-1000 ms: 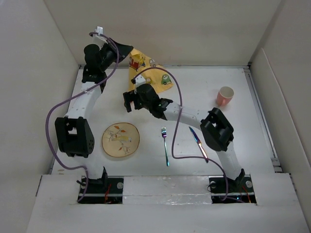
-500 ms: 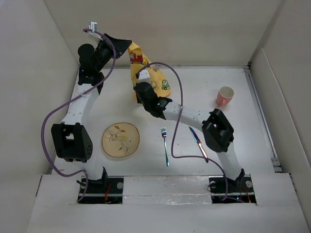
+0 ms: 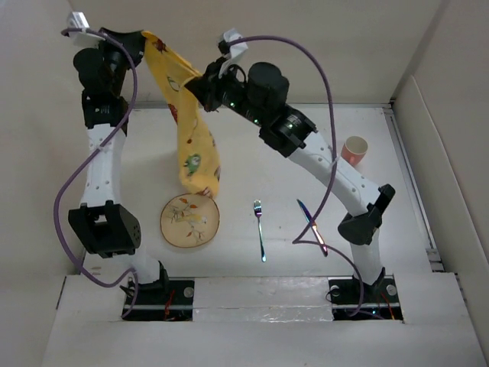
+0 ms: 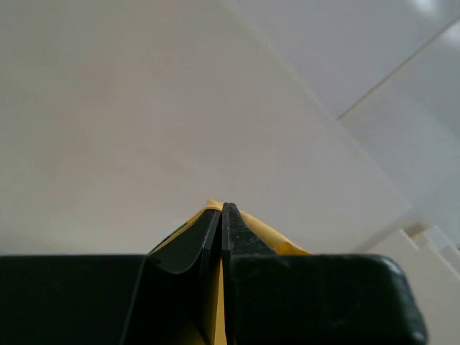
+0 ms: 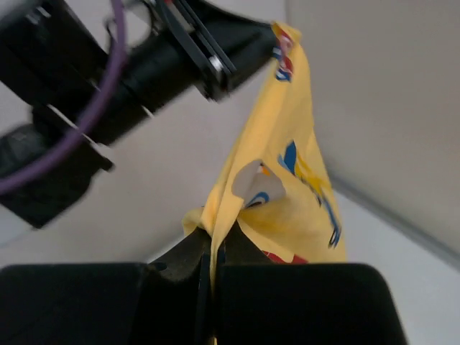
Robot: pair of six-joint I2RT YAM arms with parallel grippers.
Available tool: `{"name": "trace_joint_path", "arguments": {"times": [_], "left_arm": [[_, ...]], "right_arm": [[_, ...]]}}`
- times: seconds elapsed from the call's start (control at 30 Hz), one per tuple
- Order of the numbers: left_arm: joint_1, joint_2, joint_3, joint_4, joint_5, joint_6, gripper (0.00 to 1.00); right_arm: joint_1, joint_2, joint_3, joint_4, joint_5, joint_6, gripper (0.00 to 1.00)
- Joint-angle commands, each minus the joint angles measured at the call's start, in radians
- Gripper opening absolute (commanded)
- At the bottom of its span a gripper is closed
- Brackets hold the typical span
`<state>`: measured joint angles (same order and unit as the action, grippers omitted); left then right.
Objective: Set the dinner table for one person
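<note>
A yellow placemat [image 3: 191, 130] printed with cartoon vehicles hangs in the air above the white dinner table [image 3: 252, 153]. My left gripper [image 3: 144, 37] is shut on its upper left corner, high by the back wall. My right gripper [image 3: 191, 82] is shut on another edge of the cloth to the right. The cloth [image 5: 284, 158] sags between them and dangles down to just above a patterned plate [image 3: 189, 220]. A strip of yellow fabric [image 4: 267, 231] shows between the left jaws. On the table lie a fork [image 3: 260, 229] and a knife [image 3: 312, 226]. A pink cup [image 3: 354, 151] stands at the right.
Off-white wall panels [image 3: 46, 115] close in the table on the left, back and right. The left arm's wrist [image 5: 144, 65] and its purple cable are close in front of the right wrist camera. Both arm bases sit at the near edge.
Both arms have risen and lifted the placemat off the table's far side. The right gripper closed on the cloth and swung up; the cloth now hangs between the two grippers.
</note>
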<state>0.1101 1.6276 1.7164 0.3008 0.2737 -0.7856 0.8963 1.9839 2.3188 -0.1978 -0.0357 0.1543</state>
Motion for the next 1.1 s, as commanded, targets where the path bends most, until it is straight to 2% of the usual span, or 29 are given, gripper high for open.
{"name": "trace_joint_path", "arguments": {"times": [0.0, 0.1, 0.2, 0.23, 0.27, 0.3, 0.37, 0.47, 0.5, 0.57, 0.6, 0.63, 0.67, 0.7, 0.77, 0.83, 0.9, 0.93, 0.97, 1.03, 1.07], "left_arm": [[-0.009, -0.035, 0.21, 0.009, -0.097, 0.057, 0.0], [-0.009, 0.015, 0.357, -0.003, -0.068, 0.056, 0.0], [-0.041, 0.108, 0.5, -0.04, 0.002, 0.083, 0.0], [-0.056, 0.133, 0.527, -0.052, 0.034, 0.104, 0.0], [-0.105, 0.199, 0.538, -0.04, 0.08, 0.13, 0.0], [-0.105, 0.199, 0.539, -0.025, 0.111, 0.141, 0.0], [-0.162, 0.25, 0.522, -0.005, 0.151, 0.166, 0.0], [-0.211, 0.408, 0.548, -0.022, 0.208, 0.204, 0.0], [-0.236, 0.51, 0.59, -0.034, 0.222, 0.209, 0.0], [-0.259, 0.613, 0.639, -0.057, 0.255, 0.226, 0.0], [-0.282, 0.715, 0.7, -0.099, 0.259, 0.235, 0.08], [-0.292, 0.765, 0.728, -0.12, 0.266, 0.24, 0.29], [-0.293, 0.802, 0.745, -0.136, 0.275, 0.25, 0.4], [-0.308, 0.846, 0.735, -0.147, 0.28, 0.255, 0.61], [-0.317, 0.848, 0.669, -0.128, 0.272, 0.267, 0.8], [-0.317, 0.819, 0.582, -0.13, 0.234, 0.279, 0.94], [-0.317, 0.786, 0.551, -0.182, 0.201, 0.319, 0.98], [-0.317, 0.714, 0.504, -0.243, 0.152, 0.351, 0.98], [-0.317, 0.713, 0.503, -0.244, 0.124, 0.373, 0.98], [-0.308, 0.658, 0.46, -0.285, 0.044, 0.42, 0.96], [-0.308, 0.594, 0.4, -0.329, -0.062, 0.443, 0.93]], "right_arm": [[-0.02, 0.0, 0.152, -0.02, -0.208, 0.043, 0.0], [-0.087, -0.04, 0.097, 0.091, -0.231, 0.175, 0.0], [-0.157, -0.124, -0.106, 0.187, -0.257, 0.299, 0.0], [-0.169, -0.175, -0.248, 0.243, -0.256, 0.315, 0.0], [-0.189, -0.218, -0.4, 0.329, -0.247, 0.32, 0.0], [-0.189, -0.218, -0.401, 0.33, -0.247, 0.32, 0.0], [-0.224, -0.27, -0.61, 0.379, -0.202, 0.323, 0.0], [-0.299, -0.287, -0.813, 0.452, -0.159, 0.382, 0.0], [-0.318, -0.284, -0.856, 0.48, -0.156, 0.428, 0.0], [-0.358, -0.278, -0.93, 0.517, -0.136, 0.455, 0.0], [-0.367, -0.278, -0.993, 0.523, -0.124, 0.47, 0.0], [-0.367, -0.275, -1.018, 0.528, -0.113, 0.476, 0.0], [-0.381, -0.272, -1.042, 0.522, -0.093, 0.479, 0.0], [-0.391, -0.266, -1.08, 0.52, -0.084, 0.488, 0.0], [-0.402, -0.258, -1.116, 0.52, -0.054, 0.488, 0.0], [-0.424, -0.237, -1.142, 0.506, -0.038, 0.487, 0.0], [-0.454, -0.218, -1.153, 0.485, -0.038, 0.487, 0.0], [-0.473, -0.194, -1.167, 0.473, -0.026, 0.485, 0.0], [-0.473, -0.194, -1.167, 0.472, -0.026, 0.485, 0.0], [-0.5, -0.174, -1.17, 0.46, -0.006, 0.484, 0.0], [-0.501, -0.169, -1.168, 0.454, 0.003, 0.482, 0.0]]}}
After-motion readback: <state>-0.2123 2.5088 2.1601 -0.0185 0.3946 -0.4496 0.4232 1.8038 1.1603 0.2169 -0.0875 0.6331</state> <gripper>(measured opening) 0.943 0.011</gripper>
